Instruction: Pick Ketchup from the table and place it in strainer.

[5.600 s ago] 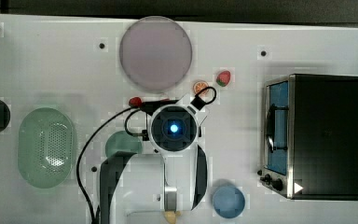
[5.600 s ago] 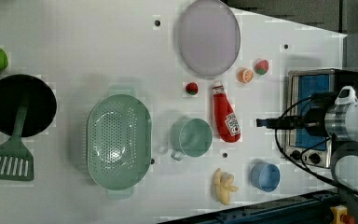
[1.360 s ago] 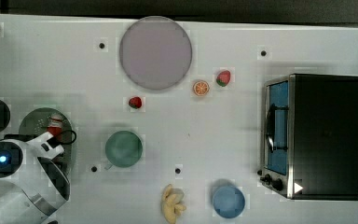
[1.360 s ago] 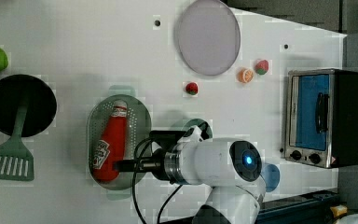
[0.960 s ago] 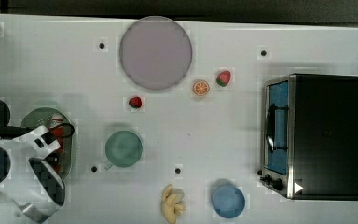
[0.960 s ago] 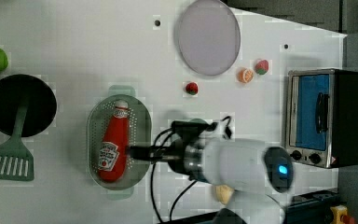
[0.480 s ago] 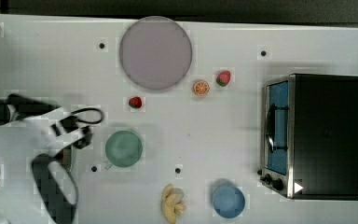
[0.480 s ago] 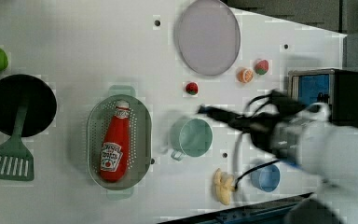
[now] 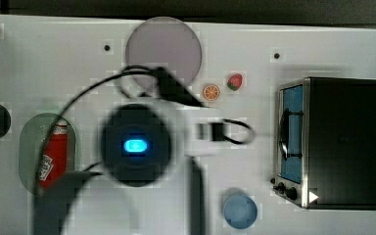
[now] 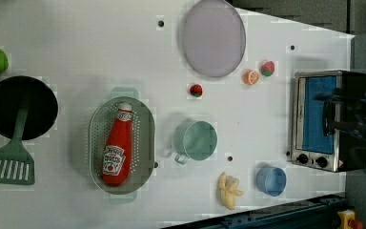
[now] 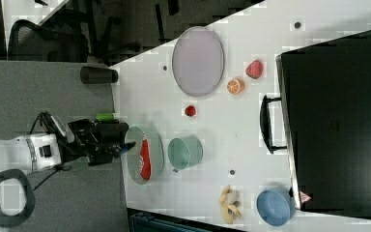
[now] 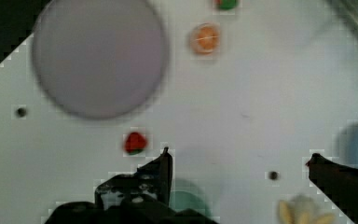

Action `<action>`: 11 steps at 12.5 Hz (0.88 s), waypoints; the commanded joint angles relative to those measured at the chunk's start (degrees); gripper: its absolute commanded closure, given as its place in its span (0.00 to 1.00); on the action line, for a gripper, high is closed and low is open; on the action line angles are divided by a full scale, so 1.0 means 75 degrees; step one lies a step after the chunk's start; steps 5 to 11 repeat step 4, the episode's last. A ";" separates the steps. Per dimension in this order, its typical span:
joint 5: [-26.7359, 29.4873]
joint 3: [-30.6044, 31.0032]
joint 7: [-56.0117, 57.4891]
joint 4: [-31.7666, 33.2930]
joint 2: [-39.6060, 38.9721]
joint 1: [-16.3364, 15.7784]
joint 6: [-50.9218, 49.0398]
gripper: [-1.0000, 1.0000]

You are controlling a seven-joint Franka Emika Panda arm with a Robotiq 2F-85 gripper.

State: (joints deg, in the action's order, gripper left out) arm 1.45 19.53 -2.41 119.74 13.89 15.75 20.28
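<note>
At left of the top view, the ketchup (image 9: 54,154) lies in the strainer (image 9: 29,147), where a second ago the arm covered it; the arm's blurred body now fills the middle and hides the green cup.

Left of centre in the left view, the bottle rests lengthwise in the basket, cap toward the top, so the placing looks done.

Left of centre in the right view, the arm appears beside the strainer.

Low in the wrist view, the gripper (image 12: 237,158) hangs released and empty, one finger cut off at the lower right.
</note>
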 commanded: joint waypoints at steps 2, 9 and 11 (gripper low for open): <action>0.0019 -0.0600 0.0928 -0.0678 0.0428 0.0035 -0.1439 0.00; 0.0396 -0.0890 0.0930 -0.0729 0.0424 0.0034 -0.1613 0.00; 0.0396 -0.0890 0.0930 -0.0729 0.0424 0.0034 -0.1613 0.00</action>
